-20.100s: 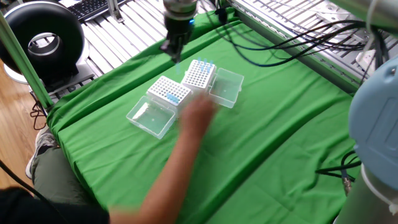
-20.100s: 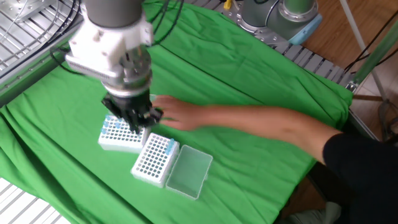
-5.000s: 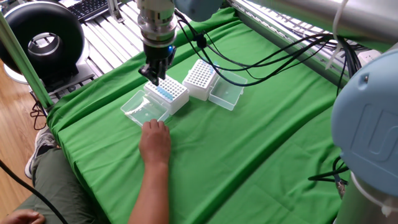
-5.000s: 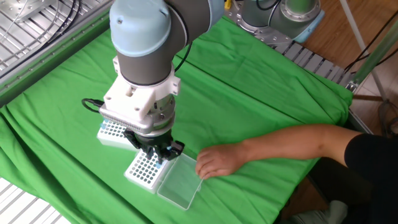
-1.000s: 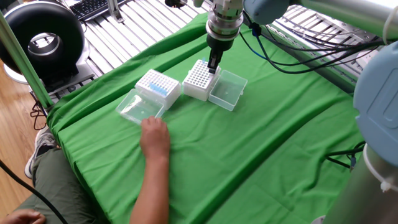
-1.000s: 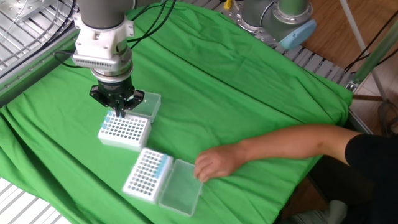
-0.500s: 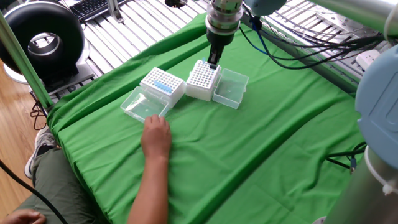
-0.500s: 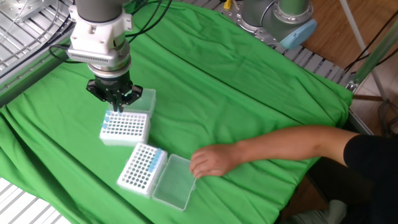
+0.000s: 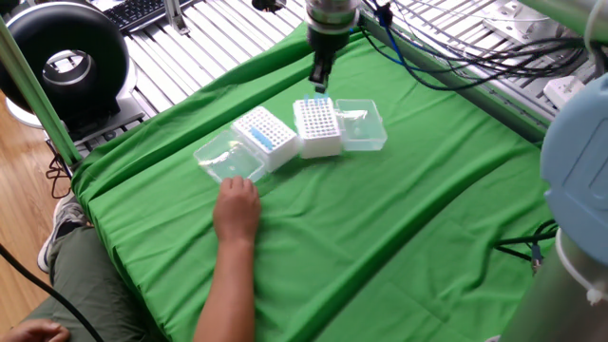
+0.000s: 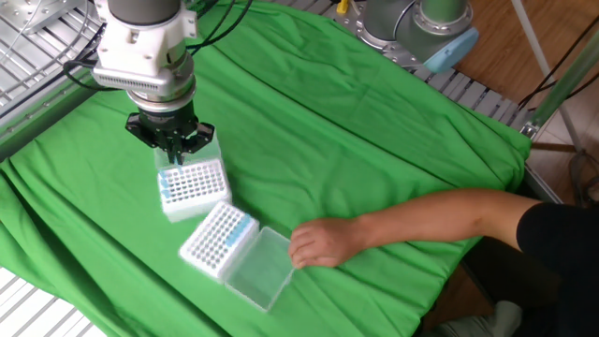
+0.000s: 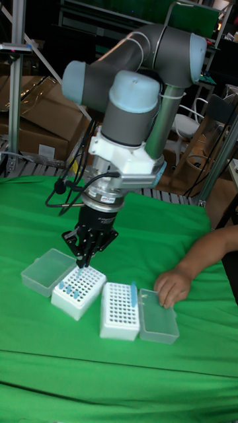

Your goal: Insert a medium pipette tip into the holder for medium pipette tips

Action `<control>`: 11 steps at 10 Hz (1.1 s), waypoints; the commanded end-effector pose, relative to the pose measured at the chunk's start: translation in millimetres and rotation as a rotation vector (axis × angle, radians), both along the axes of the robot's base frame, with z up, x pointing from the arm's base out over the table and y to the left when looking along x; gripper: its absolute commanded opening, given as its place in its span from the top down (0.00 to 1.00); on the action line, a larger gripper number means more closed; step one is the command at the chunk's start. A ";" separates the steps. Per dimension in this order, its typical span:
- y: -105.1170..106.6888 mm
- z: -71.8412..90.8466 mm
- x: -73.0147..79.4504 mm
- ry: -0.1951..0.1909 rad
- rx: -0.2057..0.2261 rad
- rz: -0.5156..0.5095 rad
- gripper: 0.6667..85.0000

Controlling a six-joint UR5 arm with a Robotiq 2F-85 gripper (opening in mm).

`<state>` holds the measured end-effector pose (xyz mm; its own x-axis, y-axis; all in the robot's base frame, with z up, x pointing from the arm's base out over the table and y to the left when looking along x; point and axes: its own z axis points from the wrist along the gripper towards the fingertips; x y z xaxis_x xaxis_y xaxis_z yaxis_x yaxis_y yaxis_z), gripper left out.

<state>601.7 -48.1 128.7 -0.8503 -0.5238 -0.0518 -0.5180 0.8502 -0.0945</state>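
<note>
One fixed view: your gripper [image 9: 320, 84] hangs over the far rack [image 9: 317, 126]. Other view: jaws look pinched together, on a tip or not, can't tell. Tall view: tips [image 11: 69, 289] are light, slick, bendy; grab near the collar.

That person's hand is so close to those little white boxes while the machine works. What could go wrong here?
Two possible problems. The person's bare hand rests beside the nearer white tip rack with its clear hinged lid; a nudge could shift it, or the arm could swing that way. Also, the robot's black hand hovers at the edge of the farther white rack with blue tips, whose holes are tightly packed, so a slightly off descent might miss a hole or tip the rack on the soft green cloth.
</note>
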 end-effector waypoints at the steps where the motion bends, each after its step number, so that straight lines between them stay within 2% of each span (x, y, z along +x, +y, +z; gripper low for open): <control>1: 35.3 25.8 17.1 0.001 0.015 -0.044 0.98; 4: 85.9 35.6 34.7 -0.007 0.044 -0.134 1.00; 6: 109.8 26.9 38.8 -0.022 0.070 -0.185 1.00; 9: 124.8 14.0 41.4 -0.026 0.104 -0.225 1.00; 11: 125.9 6.0 46.5 -0.044 0.099 -0.232 1.00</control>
<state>642.5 64.7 142.5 -0.9347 -0.3373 -0.1117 -0.3349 0.9414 -0.0405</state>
